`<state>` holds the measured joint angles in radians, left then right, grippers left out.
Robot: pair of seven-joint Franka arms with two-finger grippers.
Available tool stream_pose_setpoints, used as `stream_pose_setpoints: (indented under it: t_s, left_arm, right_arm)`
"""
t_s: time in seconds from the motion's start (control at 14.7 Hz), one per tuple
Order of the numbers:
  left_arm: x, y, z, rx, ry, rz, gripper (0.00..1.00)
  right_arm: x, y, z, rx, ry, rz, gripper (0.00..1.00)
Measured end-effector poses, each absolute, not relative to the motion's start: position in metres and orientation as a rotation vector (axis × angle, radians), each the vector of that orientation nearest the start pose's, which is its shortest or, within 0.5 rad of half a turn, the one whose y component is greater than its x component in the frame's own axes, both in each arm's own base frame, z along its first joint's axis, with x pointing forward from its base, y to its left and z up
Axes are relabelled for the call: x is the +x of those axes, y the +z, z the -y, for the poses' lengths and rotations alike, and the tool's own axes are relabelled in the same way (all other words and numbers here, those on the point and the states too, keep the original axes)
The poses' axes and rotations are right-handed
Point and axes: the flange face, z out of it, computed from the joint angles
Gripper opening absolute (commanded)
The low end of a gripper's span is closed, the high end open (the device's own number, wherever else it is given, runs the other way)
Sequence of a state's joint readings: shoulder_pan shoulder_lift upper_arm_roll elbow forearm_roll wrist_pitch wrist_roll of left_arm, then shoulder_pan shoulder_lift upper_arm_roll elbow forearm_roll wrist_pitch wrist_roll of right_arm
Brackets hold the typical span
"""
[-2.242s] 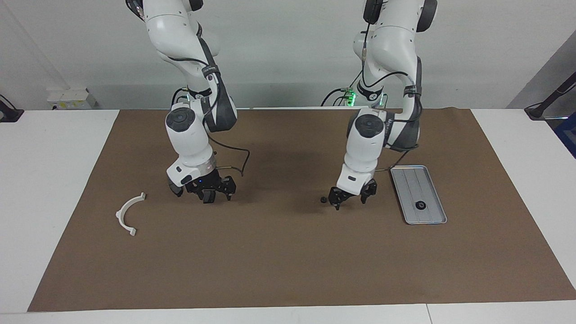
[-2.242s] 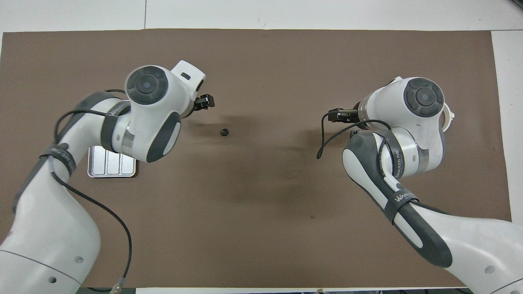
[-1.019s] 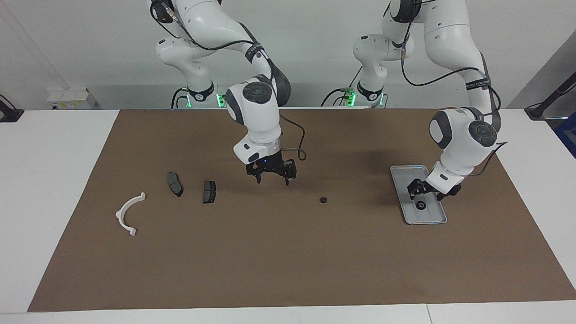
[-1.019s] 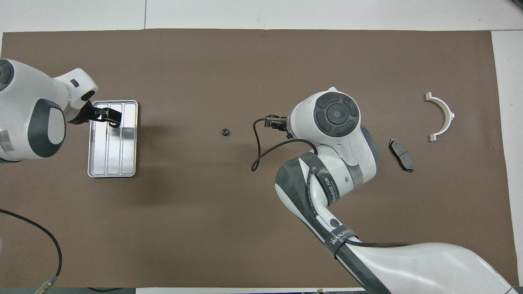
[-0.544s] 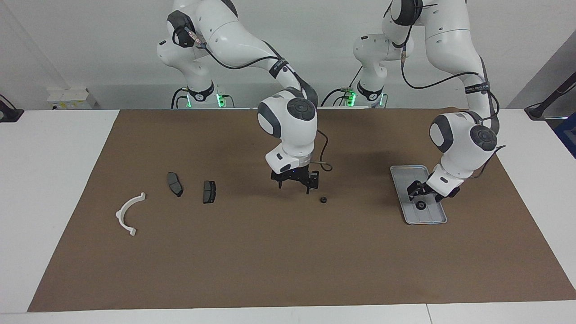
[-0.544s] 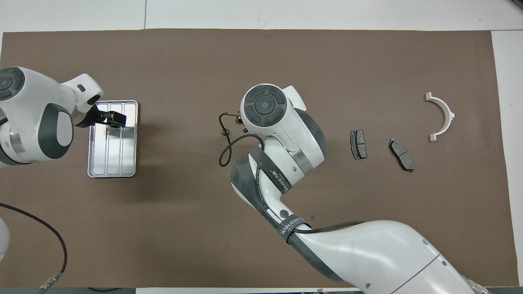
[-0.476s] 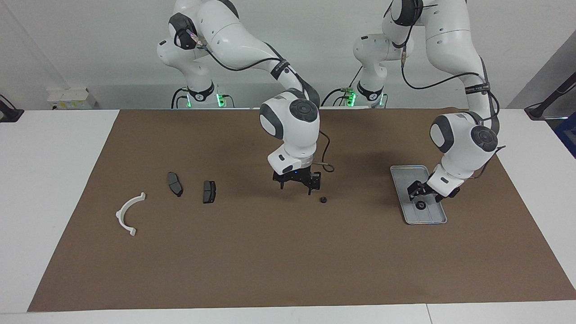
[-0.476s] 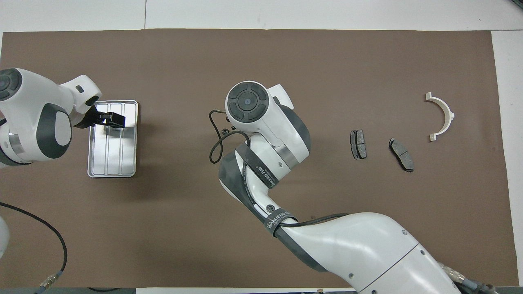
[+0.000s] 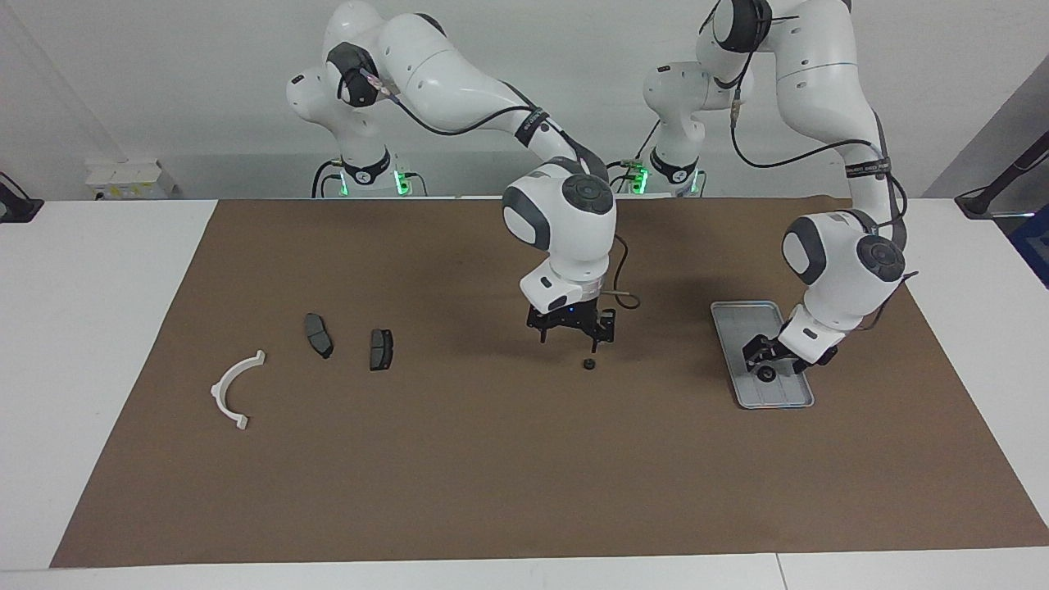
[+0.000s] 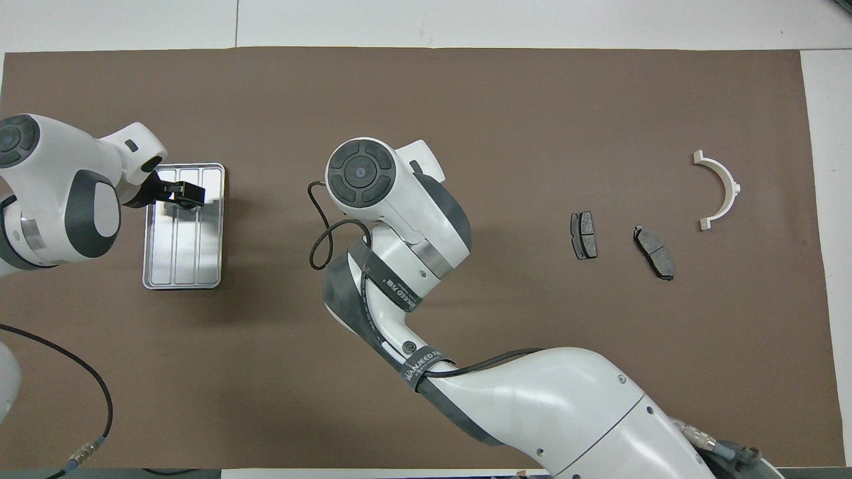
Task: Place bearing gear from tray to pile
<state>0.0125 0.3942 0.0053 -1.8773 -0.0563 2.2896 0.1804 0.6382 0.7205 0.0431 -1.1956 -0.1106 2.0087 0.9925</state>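
The silver tray (image 9: 740, 321) lies toward the left arm's end of the mat, with a small black bearing gear (image 9: 766, 376) in it. My left gripper (image 9: 769, 361) hangs open low over that gear; whether it touches is unclear. It also shows over the tray (image 10: 184, 261) in the overhead view. A second small black gear (image 9: 588, 364) lies on the mat mid-table. My right gripper (image 9: 574, 338) hovers open just above and beside it. The pile is two dark pads (image 9: 318, 334) (image 9: 381, 349) and a white bracket (image 9: 236, 390).
A brown mat (image 9: 524, 475) covers most of the white table. In the overhead view the right arm's wrist (image 10: 373, 186) hides the mid-table gear. The pads (image 10: 584, 235) (image 10: 653, 243) and the bracket (image 10: 719, 189) lie toward the right arm's end.
My right arm has swung from near the pile toward mid-table, and its gripper now hangs by the loose gear. The left gripper has moved from mid-table to over the tray, sinking slightly.
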Motion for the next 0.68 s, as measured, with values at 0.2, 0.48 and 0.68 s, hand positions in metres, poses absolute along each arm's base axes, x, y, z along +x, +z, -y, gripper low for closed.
stream_pose_setpoints:
  t_s: [0.2, 0.48, 0.68]
  left_arm:
    - [0.635, 0.303, -0.008, -3.173, -0.052, -0.206, 0.95]
    - [0.636, 0.303, -0.008, -3.173, -0.057, -0.209, 0.95]
    - [0.637, 0.302, -0.007, -3.172, -0.073, -0.211, 0.90]
  right_arm:
    - [0.594, 0.358, -0.480, -3.082, -0.185, -0.427, 1.00]
    - [0.597, 0.355, -0.494, -3.074, -0.190, -0.420, 1.00]
    - [0.591, 0.348, -0.506, -3.076, -0.187, -0.395, 1.00]
